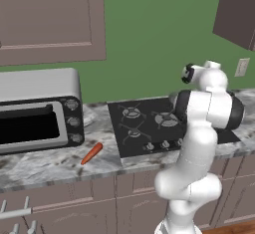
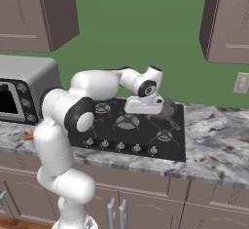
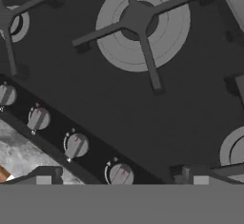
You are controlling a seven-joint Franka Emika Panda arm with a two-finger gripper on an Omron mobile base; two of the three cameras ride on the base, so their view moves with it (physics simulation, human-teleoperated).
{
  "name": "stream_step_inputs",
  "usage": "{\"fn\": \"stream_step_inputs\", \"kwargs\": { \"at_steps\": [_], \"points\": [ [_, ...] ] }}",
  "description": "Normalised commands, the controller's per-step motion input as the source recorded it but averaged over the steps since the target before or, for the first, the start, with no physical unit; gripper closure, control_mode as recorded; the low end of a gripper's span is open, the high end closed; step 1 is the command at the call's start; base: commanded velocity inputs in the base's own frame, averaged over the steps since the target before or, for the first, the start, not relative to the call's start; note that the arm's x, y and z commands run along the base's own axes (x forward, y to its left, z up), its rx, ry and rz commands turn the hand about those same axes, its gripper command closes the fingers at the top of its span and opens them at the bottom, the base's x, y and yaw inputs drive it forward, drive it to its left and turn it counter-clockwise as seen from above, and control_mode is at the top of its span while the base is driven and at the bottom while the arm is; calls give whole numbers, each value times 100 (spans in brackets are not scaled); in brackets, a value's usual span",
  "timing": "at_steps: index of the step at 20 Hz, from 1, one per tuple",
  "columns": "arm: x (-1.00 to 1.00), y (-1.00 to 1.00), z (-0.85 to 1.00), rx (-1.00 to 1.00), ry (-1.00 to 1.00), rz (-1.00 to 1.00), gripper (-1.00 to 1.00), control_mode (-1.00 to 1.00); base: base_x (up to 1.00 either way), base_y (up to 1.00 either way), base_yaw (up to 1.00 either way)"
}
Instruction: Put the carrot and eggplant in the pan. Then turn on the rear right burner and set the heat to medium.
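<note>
**Carrot still on the counter, hand empty over the cooktop**

Carrot (image 1: 92, 153) lies on the counter near its front edge, between the toaster oven (image 1: 37, 109) and the left edge of the cooktop (image 1: 149, 123), well apart from the gripper (image 3: 122, 182). That gripper hovers above the cooktop's burners and front row of knobs (image 3: 75, 144), fingers spread wide with nothing between them. I cannot make out the eggplant or the pan for certain. Judging by this, the step in hand is over the cooktop, not at the carrot.
</note>
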Motion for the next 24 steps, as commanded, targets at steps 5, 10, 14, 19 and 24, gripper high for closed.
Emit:
{"fn": "stream_step_inputs", "kwargs": {
  "at_steps": [5,10,14,19,24],
  "points": [
    [-80,96,18,0,-12,1,-100,-100,0,0,0],
    [-57,100,7,0,-1,0,-100,-100,0,0,0],
    [-30,100,8,0,0,-10,-100,-100,0,0,0],
    [-21,100,10,0,0,-25,-100,-100,0,0,0],
    [-22,93,10,0,4,-34,-100,-100,0,0,0]
  ]
}}
